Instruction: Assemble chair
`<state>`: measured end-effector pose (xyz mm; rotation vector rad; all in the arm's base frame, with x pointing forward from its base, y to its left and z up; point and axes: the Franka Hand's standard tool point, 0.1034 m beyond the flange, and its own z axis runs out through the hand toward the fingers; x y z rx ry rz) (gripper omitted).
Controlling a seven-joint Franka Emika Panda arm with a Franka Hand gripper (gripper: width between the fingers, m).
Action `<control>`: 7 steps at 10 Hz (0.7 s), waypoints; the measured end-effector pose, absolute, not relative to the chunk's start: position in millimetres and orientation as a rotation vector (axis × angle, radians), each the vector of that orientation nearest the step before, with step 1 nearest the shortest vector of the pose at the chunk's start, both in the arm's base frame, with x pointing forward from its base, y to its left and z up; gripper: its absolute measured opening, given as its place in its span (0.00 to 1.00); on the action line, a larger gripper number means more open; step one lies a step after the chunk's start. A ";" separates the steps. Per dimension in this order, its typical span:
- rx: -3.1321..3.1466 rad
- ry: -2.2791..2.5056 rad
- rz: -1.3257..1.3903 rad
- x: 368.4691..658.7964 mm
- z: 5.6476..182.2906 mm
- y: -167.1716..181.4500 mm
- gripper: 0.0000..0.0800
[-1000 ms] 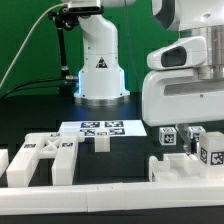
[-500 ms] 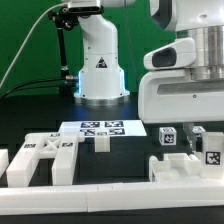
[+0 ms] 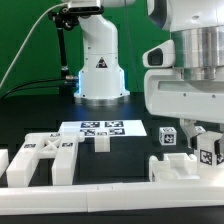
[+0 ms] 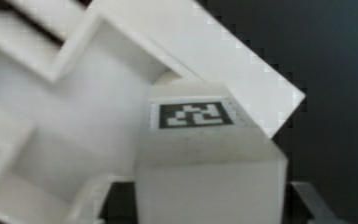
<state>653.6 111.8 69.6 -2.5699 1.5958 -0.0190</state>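
My gripper hangs low at the exterior view's right. It is shut on a white tagged chair leg. In the wrist view the leg fills the gap in my gripper, with a dark finger against each side and its tag facing the camera. Behind it lies a slotted white chair panel. Another tagged white piece stands just to the left of the held leg. A white blocky part lies below the gripper.
A second slotted white panel lies at the exterior view's left, with a small white block beside it. The marker board lies behind them, in front of the robot base. A low white rail borders the front.
The arm's wrist has turned and shifted a little to the exterior view's left. The held leg moved slightly left with it. The other parts have not moved.
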 end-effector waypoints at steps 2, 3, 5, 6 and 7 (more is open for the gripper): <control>-2.307 1.913 0.047 652.0 69.6 110.7 0.36; -2.245 1.990 0.053 651.5 69.5 111.9 0.36; -2.152 2.090 0.066 651.2 69.2 111.8 0.36; -2.073 2.169 0.076 651.1 69.2 111.4 0.36; -2.019 2.220 0.083 651.0 69.1 111.0 0.36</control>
